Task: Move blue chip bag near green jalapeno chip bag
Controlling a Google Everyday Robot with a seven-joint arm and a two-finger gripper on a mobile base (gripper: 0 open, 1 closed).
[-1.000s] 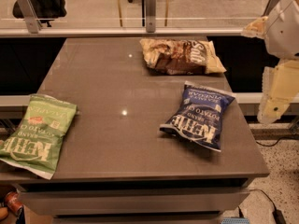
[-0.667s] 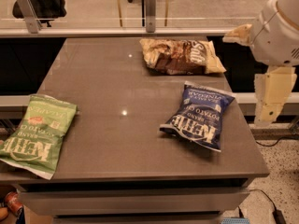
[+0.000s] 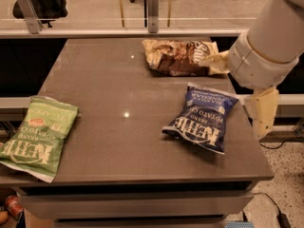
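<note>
The blue chip bag (image 3: 203, 118) lies flat on the right part of the grey table (image 3: 118, 84), its white lettering upside down to me. The green jalapeno chip bag (image 3: 38, 134) lies at the table's front left, hanging a little over the left edge. My gripper (image 3: 232, 96) hangs from the white arm (image 3: 266, 42) above the table's right edge, just right of and above the blue bag. Its cream fingers (image 3: 262, 110) are spread apart and hold nothing.
A tan-and-brown chip bag (image 3: 178, 56) lies at the back right of the table, close to the gripper's upper finger. A glass rail with metal posts (image 3: 152, 6) runs behind the table. A red can (image 3: 13, 206) sits on the floor at the lower left.
The arm has swung left from the right edge of the view and now reaches over the table's right side, nearer the blue bag. The bags have not moved.
</note>
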